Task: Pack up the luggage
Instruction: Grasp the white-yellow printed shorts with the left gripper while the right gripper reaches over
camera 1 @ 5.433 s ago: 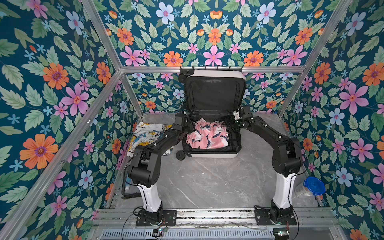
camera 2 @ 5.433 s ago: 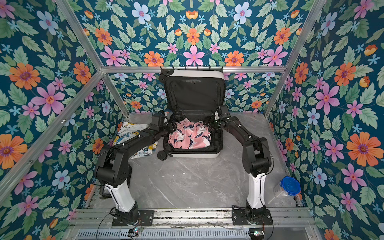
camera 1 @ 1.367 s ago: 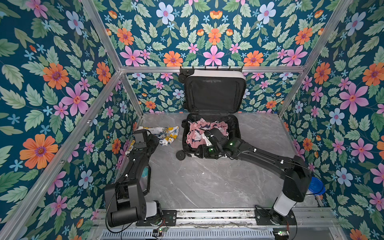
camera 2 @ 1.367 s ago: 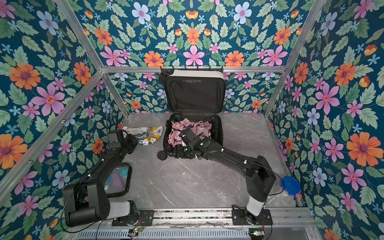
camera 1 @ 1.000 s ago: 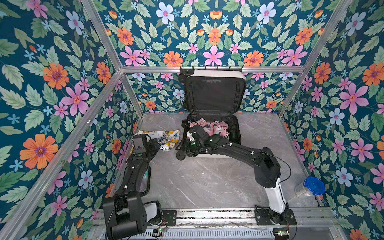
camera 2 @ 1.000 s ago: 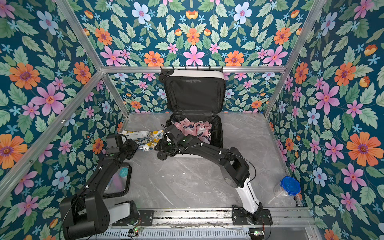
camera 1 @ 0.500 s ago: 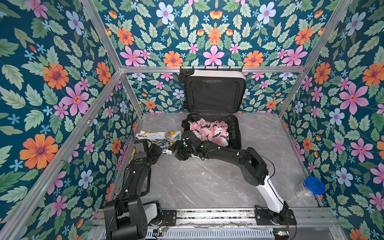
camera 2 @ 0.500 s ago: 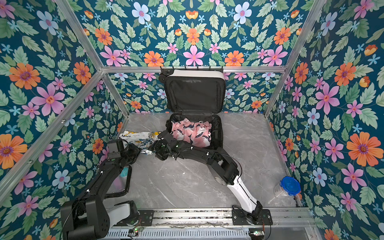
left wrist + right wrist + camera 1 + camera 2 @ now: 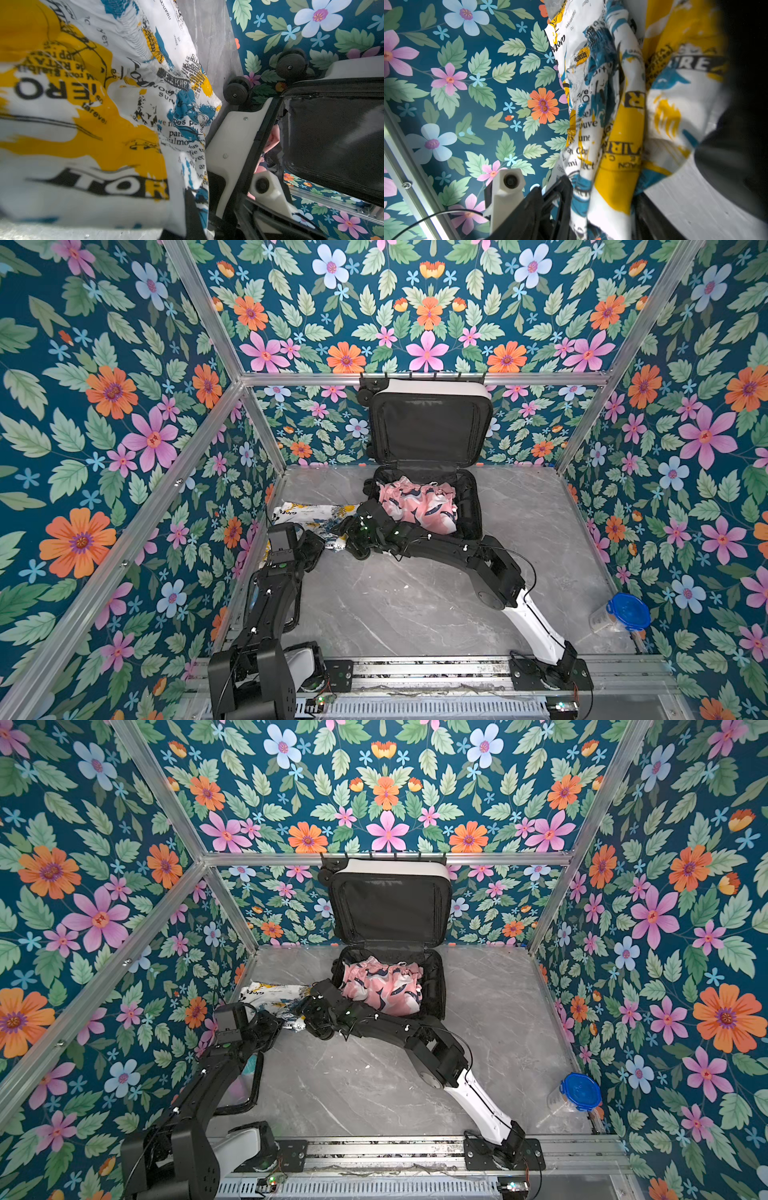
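Pinching printed cloth (image 9: 307, 512) beside luggage (image 9: 432, 389): left hand (image 9: 319, 541) clamped tight; right hand (image 9: 345, 534) agape around it.

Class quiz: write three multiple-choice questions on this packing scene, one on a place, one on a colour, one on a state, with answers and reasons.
1. Where is the printed cloth? A inside the suitcase; B on the table beside the suitcase; C hung on the back wall.
2. What colour is most of the garment in the suitcase? A pink; B green; C grey.
3. How is the suitcase lid? A zipped shut; B open and upright; C taken off.
Answers: B, it lies on the table beside the suitcase; A, pink cloth fills the base; B, the lid stands against the back wall.
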`<state>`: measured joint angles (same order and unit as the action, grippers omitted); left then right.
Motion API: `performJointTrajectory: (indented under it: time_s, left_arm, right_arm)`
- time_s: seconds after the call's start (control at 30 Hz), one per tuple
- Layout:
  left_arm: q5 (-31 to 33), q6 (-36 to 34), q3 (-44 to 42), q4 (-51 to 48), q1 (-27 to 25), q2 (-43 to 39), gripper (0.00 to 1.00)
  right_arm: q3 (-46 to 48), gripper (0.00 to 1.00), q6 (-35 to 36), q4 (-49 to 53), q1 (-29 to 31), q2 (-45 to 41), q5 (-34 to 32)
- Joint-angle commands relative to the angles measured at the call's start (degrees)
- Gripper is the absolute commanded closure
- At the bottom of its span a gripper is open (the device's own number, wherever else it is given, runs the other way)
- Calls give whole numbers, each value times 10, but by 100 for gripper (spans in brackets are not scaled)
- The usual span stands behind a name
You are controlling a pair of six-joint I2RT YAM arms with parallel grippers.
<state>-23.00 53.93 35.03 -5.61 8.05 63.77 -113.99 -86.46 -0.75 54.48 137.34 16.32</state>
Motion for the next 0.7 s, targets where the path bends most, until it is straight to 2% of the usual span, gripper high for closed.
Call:
performJointTrajectory:
  time_s: [0.0,0.1,0.4,0.53,0.63,0.67]
  left_arm:
    - [-14,5,0,16,0,-4,100]
    - [-12,5,1,16,0,-4,100]
    - [-9,0,39,-2,2,-1,100]
    - [-9,2,48,-11,2,-7,100]
    - [-17,13,43,-3,3,-9,100]
    - [-18,16,42,-2,3,-11,100]
  right_arm:
    - [-24,32,5,13,1,14,-1]
    - [-26,34,18,27,1,10,-4]
    - [38,35,92,54,-1,-75,-19]
    - [68,32,97,48,-1,-98,-8]
    - [100,31,72,10,1,-110,-5]
    - [103,7,63,2,1,-109,-3]
